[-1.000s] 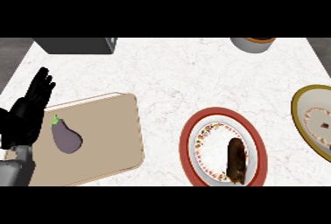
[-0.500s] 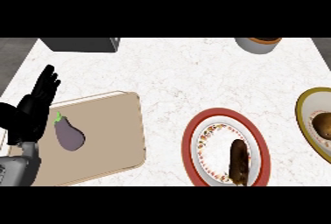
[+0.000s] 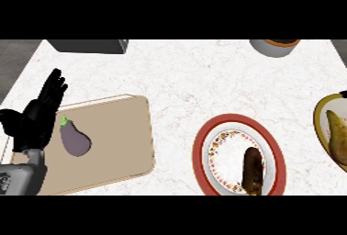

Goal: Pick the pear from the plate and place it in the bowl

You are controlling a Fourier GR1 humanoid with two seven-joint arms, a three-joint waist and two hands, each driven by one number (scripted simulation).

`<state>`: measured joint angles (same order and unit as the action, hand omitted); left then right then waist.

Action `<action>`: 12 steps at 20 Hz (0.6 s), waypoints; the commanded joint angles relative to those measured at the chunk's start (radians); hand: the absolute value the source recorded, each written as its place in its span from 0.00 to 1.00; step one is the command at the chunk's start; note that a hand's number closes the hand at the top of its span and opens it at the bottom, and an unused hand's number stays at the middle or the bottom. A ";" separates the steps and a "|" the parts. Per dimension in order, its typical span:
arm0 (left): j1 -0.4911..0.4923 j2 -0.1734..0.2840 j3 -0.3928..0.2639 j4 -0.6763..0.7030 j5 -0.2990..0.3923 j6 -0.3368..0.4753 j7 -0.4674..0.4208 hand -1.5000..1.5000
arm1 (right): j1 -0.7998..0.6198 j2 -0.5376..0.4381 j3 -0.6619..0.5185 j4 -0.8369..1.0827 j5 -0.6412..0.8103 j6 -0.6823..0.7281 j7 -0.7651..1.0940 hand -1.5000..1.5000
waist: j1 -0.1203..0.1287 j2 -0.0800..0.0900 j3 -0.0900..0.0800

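We see the left robot hand [image 3: 39, 112] at the far left of the red-rimmed plate [image 3: 203, 147], fingers straight and relaxed, holding nothing, resting over the left edge of the cutting board [image 3: 115, 137]. Only a black tip of the right robot hand in view, at the right frame edge. An eggplant [image 3: 75, 140] lies on the board, just beside the hand. The plate sits on the white marbled surface [image 3: 196, 78] right of the board; a dark brown oblong item [image 3: 252, 169] lies on its patterned centre, identity unclear. The pear [image 3: 337, 129] is right of the plate, inside the olive-rimmed bowl [image 3: 318, 120] cut by the frame edge. Above the plate: a grey cup [image 3: 274, 46] and, farther left, a dark box [image 3: 92, 45]. No readable writing or labels anywhere.
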<state>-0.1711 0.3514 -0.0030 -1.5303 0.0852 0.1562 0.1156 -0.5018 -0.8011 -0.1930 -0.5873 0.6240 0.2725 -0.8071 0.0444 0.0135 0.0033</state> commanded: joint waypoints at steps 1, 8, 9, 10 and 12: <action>-0.039 -0.036 -0.010 0.047 -0.029 0.033 -0.018 0.50 | -0.078 0.014 -0.047 0.135 -0.067 0.111 -0.089 0.00 | -0.012 0.003 0.000; -0.026 -0.031 -0.006 0.032 -0.022 0.030 0.006 0.50 | -0.161 -0.045 -0.267 0.274 -0.362 0.434 -0.007 0.00 | -0.022 0.001 0.003; -0.001 0.010 0.015 -0.012 0.006 -0.009 0.023 0.50 | -0.150 -0.067 -0.293 0.298 -0.387 0.441 0.006 0.00 | -0.007 -0.005 0.004; 0.018 0.008 0.028 -0.002 0.010 -0.008 -0.011 0.50 | -0.135 -0.103 -0.304 0.321 -0.400 0.475 0.013 0.00 | -0.009 -0.002 0.003; -0.019 -0.006 0.013 0.021 -0.008 0.005 0.001 0.50 | -0.144 -0.141 -0.295 0.341 -0.401 0.527 0.044 0.00 | -0.014 0.008 0.005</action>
<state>-0.1796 0.3452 0.0076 -1.5196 0.0798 0.1628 0.1169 -0.6374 -0.8717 -0.4433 -0.3199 0.2803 0.5569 -0.6954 0.0328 0.0146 0.0066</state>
